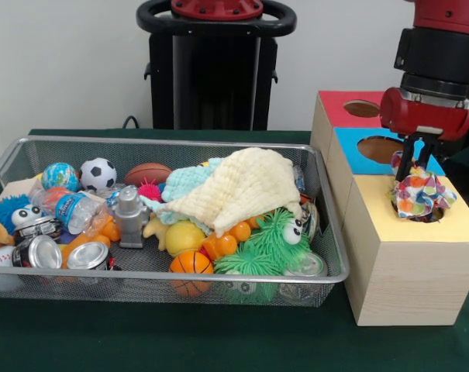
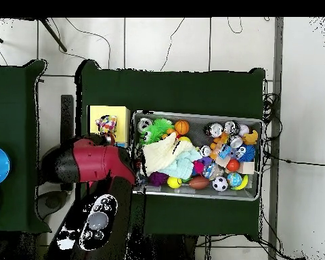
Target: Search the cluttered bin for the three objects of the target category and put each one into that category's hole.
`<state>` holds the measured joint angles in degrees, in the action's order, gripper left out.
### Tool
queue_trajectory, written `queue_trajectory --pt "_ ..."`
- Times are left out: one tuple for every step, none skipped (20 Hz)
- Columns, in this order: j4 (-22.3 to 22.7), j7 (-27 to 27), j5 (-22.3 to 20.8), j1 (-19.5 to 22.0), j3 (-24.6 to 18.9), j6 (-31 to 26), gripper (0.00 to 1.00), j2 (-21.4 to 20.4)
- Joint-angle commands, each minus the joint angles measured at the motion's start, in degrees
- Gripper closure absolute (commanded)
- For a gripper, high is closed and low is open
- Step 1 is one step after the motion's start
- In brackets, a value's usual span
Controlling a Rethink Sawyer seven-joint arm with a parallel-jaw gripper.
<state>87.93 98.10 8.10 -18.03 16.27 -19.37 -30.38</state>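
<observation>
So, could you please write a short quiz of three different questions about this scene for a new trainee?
1. True or false: the spotted cloth lies at the hole of the yellow-topped box.
2. What drapes over the toys in the wire basket? A) pale yellow waffle cloth B) a newspaper C) a black towel
3. Fill in: the gripper hangs above the ____-topped box.

Key: 1 true; 2 A; 3 yellow.
</observation>
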Motion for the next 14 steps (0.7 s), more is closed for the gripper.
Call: queue_trajectory --pt "6.17 11.38 -0.95 0.57 -2.45 2.30 1.00 4.86" --pt "6.17 11.44 -1.11 0.45 -2.40 3.31 1.00 5.09" --pt "6.17 11.62 -1.20 0.29 -2.29 4.25 1.00 5.33" --pt "6.17 11.81 -1.30 0.13 -2.19 5.20 1.00 5.56" --pt "6.18 11.90 -1.34 -0.03 -2.08 5.67 1.00 5.72" --pt "6.21 12.18 -1.30 -0.35 -1.74 6.09 1.00 5.93" --pt "6.24 12.32 -1.24 -0.60 -1.51 6.52 1.00 6.03" --pt "6.03 12.35 -1.13 -0.67 -1.43 6.70 1.00 6.26" --pt "6.02 12.33 -1.06 -0.77 -1.35 6.99 1.00 6.34" --pt "6.00 12.30 -0.96 -0.84 -1.34 7.16 1.00 6.43" --pt "5.99 12.26 -0.85 -0.91 -1.32 7.32 1.00 6.52" --pt "6.17 12.24 -0.73 -0.96 -1.39 7.60 1.00 6.58" --pt "6.21 12.20 -0.60 -1.06 -1.36 7.71 1.00 6.61" --pt "6.18 12.22 -0.48 -1.16 -1.32 7.84 1.00 6.71"
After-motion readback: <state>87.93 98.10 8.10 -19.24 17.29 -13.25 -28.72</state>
